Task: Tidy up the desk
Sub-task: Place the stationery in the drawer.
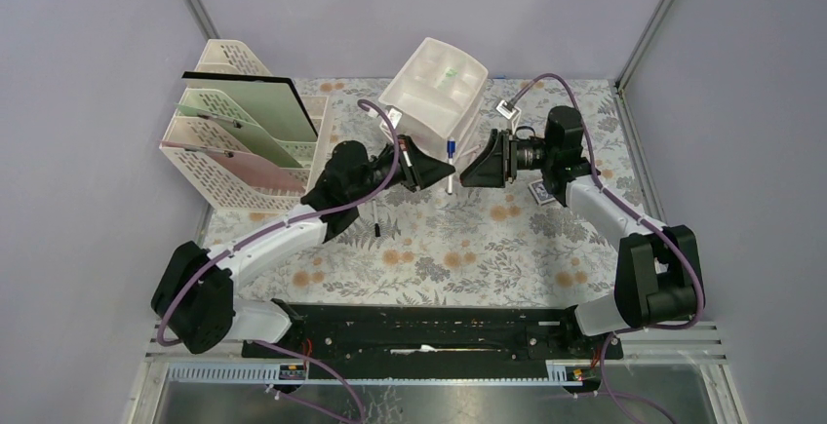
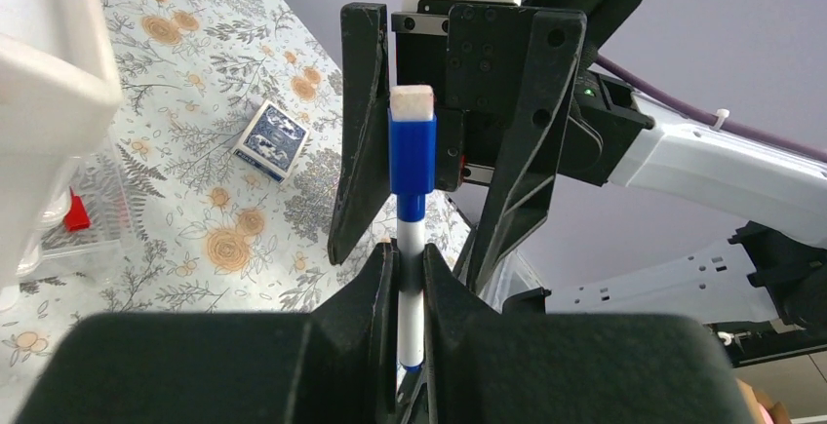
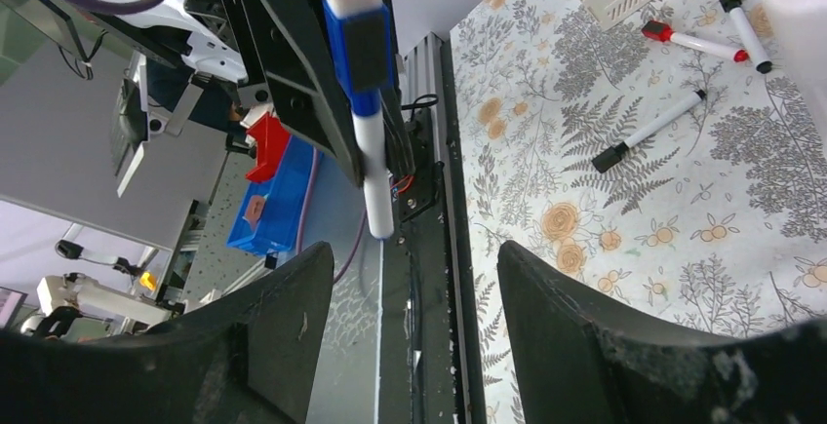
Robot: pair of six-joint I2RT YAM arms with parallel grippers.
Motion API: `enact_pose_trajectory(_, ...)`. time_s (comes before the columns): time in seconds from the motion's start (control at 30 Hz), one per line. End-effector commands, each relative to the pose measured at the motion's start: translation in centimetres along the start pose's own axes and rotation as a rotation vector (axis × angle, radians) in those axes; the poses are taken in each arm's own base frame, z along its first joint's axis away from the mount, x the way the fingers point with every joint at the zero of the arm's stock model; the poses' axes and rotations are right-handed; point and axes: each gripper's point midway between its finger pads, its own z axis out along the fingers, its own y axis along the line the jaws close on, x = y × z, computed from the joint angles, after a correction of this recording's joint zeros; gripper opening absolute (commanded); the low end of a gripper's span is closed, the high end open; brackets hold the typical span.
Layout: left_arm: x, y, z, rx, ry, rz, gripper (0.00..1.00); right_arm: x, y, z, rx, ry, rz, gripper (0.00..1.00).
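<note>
The desk is a tabletop under a pale cloth with fern and flower print. Above its middle my left gripper is shut on a white marker with a blue cap, held upright. In the left wrist view the marker rises from between my left gripper's fingers, cap end up. My right gripper faces it from the right, open, with its fingertips just short of the marker and not touching it. In the right wrist view the marker hangs beyond my open right gripper.
A white plastic drawer unit stands at the back middle, and a cream lattice file rack with folders at the back left. A blue card box lies under the right arm. Loose markers lie on the cloth.
</note>
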Motion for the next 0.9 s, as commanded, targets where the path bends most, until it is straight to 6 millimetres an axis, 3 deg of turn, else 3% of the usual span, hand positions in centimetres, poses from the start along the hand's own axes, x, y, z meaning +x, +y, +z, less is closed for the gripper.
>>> enact_pose_trajectory(0.0,-3.0,-2.5,1.4,0.053,-0.114,0.057,0.0,-1.1,2.0,0.6,-0.018,-0.02,-0.046,0.68)
enact_pose_trajectory(0.3,-2.5,-1.9,2.6,0.025,-0.164,-0.005,0.0,-0.7,2.2,1.6,-0.029,-0.005,-0.023,0.58)
enact_pose_trajectory(0.5,-2.2,-1.8,2.9,0.025,-0.162,-0.018,0.0,-0.7,2.1,1.9,-0.034,0.0,-0.023,0.36)
enact_pose_trajectory(0.6,-2.2,-1.7,3.0,0.026,-0.16,-0.024,0.01,-0.8,1.9,2.0,-0.031,0.0,-0.02,0.17)
enact_pose_trajectory(0.67,-2.2,-1.8,3.0,0.024,-0.157,-0.026,0.05,-0.8,1.7,2.0,-0.029,0.0,-0.018,0.01)
enact_pose_trajectory(0.87,-2.6,-1.8,2.7,0.004,-0.166,-0.015,0.33,-0.6,1.4,1.9,-0.027,0.019,-0.027,0.0)
